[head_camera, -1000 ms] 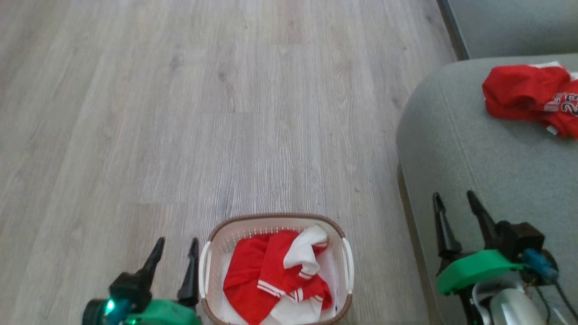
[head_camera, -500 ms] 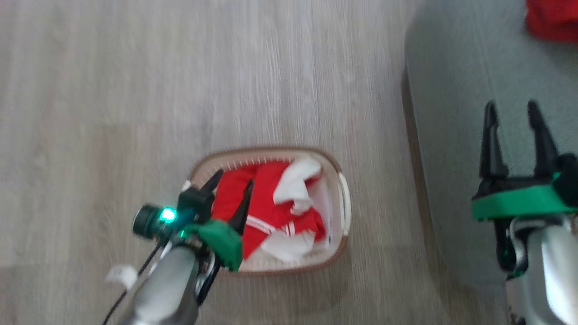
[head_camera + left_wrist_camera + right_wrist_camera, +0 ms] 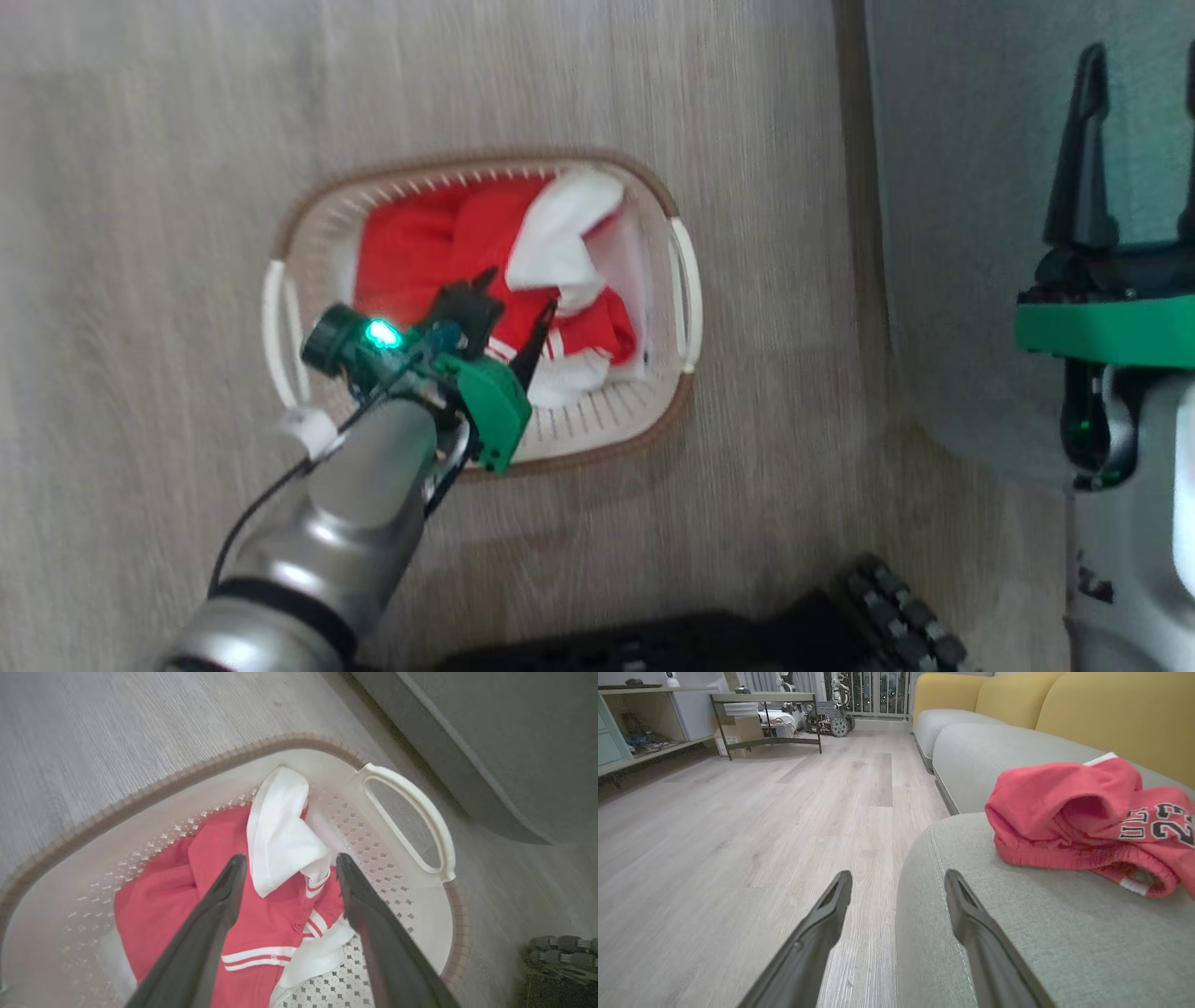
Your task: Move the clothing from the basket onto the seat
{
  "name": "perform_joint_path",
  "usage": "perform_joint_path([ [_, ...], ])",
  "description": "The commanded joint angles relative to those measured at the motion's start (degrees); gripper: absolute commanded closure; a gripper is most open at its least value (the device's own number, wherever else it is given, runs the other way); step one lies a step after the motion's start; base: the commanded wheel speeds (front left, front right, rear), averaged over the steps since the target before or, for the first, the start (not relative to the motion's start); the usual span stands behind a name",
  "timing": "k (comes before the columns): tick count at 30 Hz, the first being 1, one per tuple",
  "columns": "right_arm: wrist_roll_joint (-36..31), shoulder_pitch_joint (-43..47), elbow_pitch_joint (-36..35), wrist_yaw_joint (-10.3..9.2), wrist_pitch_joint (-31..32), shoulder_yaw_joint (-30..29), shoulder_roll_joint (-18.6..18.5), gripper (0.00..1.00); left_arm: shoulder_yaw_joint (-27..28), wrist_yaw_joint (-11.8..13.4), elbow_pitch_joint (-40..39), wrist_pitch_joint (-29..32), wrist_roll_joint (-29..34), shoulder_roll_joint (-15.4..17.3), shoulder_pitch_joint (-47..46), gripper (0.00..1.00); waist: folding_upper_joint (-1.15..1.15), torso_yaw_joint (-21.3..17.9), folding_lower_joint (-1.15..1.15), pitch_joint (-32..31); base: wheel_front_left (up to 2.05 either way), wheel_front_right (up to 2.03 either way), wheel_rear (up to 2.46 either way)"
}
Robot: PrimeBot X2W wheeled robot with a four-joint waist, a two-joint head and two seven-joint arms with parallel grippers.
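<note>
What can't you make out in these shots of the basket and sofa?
- Most of the basket floor: head and left wrist views, covered by the red-and-white garment.
- Lettering on the jersey beside its 23: right wrist view, folded and cut by the edge.
- Right end effector, second finger: head view, cut by the right edge.

Soft, even light fills the room, with no hard glare anywhere. In the head view the floor (image 3: 140, 187) grain smears into streaks and the basket (image 3: 308, 201) rim looks soft; a faint shadow lies on the boards just beside it. The left wrist view blurs toward its edges. The right wrist view is crisp, the red jersey (image 3: 1064, 812) sharp, the far shelves (image 3: 644, 751) dim underneath.
</note>
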Motion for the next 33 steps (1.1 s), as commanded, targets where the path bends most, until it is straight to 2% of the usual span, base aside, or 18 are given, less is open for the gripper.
perform_joint_path([
  [1, 0.09, -0.05, -2.22, -0.01, -0.54, 1.01, 0.01, 0.0, 0.57, 0.39, -0.29, -0.55, -0.45, 0.51, -0.62, 0.0, 0.0, -1.61, -0.01, 4.65, 0.0, 0.0, 0.0],
  [15, 1.58, -2.6, -5.02, -0.01, -0.54, 3.34, 0.01, 0.0, -6.03, 0.54, 7.01, -0.55, -2.5, 0.5, -9.8, 0.0, 0.0, -3.44, -0.01, 12.67, 0.0, 0.0, 0.0],
  [20, 2.05, -3.36, -5.65, -0.01, -0.54, 4.12, 0.01, 0.0, -7.07, 2.88, 8.89, -0.55, -2.64, 0.5, -12.28, 0.0, 0.0, -4.38, -0.01, 14.08, 0.0, 0.0, 0.0],
  [23, 2.15, -3.54, -6.04, -0.01, -0.54, 4.23, 0.01, 0.0, -7.39, 3.4, 9.93, -0.55, -3.03, 0.5, -13.04, 0.0, 0.0, -4.67, -0.01, 14.57, 0.0, 0.0, 0.0],
  [24, 2.15, -3.55, -6.11, -0.01, -0.54, 4.2, 0.01, 0.0, -7.48, 3.37, 10.15, -0.55, -3.26, 0.5, -13.2, 0.45, 0.0, -4.72, -0.01, 14.67, 0.0, 0.0, 0.0],
  [25, 2.12, -3.55, -6.13, -0.01, -0.54, 4.15, 0.01, 0.0, -7.58, 3.3, 10.27, -0.55, -3.49, 0.5, -13.34, 0.61, 0.0, -4.74, -0.01, 14.72, 0.0, 0.0, 0.0],
  [26, 2.08, -3.54, -6.1, -0.01, -0.54, 4.1, 0.01, 0.0, -7.68, 3.2, 10.16, -0.55, -3.71, 0.5, -13.43, 0.92, 0.0, -4.72, -0.01, 14.69, 0.0, 0.0, 0.0],
  [27, 2.03, -3.51, -6.03, -0.01, -0.54, 4.05, 0.01, 0.0, -7.8, 3.12, 9.9, -0.55, -3.9, 0.5, -13.43, 1.0, 0.0, -4.66, -0.01, 14.55, 0.0, 0.0, 0.0],
  [33, 2.19, -3.56, -4.93, -0.01, -0.54, 4.64, 0.01, 0.0, -8.07, 3.04, 8.71, -0.55, -4.7, 0.5, -11.84, 1.0, 0.0, -4.26, -0.01, 12.1, 0.0, 0.0, 0.0],
])
